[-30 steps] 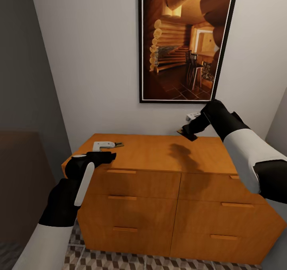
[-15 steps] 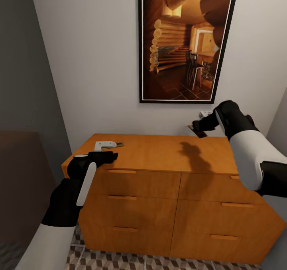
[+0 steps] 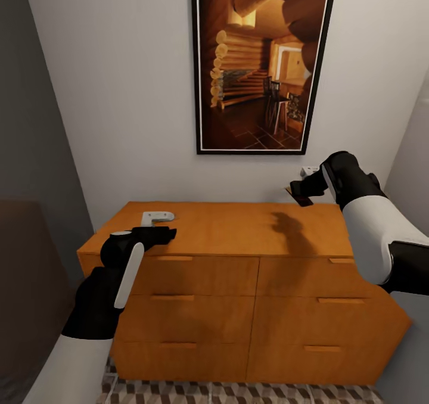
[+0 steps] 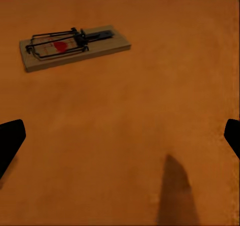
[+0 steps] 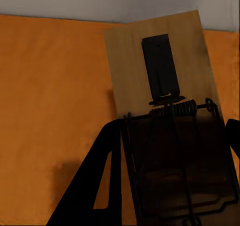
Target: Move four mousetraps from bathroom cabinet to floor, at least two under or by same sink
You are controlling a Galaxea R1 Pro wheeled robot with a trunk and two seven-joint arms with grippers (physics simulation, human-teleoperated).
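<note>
The left gripper (image 3: pixel 168 233) hovers spread over the cabinet (image 3: pixel 238 228) top's near left edge. Just beyond it one mousetrap (image 4: pixel 75 47) lies flat, long axis left-right. At far right, the right gripper (image 3: pixel 296 190) holds another trap (image 5: pixel 167 116) clamped above the top, pointing toward the wall (image 3: pixel 119 94).

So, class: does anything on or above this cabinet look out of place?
Only the mousetrap gripped by the right gripper, held up off the cabinet. Another mousetrap lies flat on top, beyond the open left gripper.
</note>
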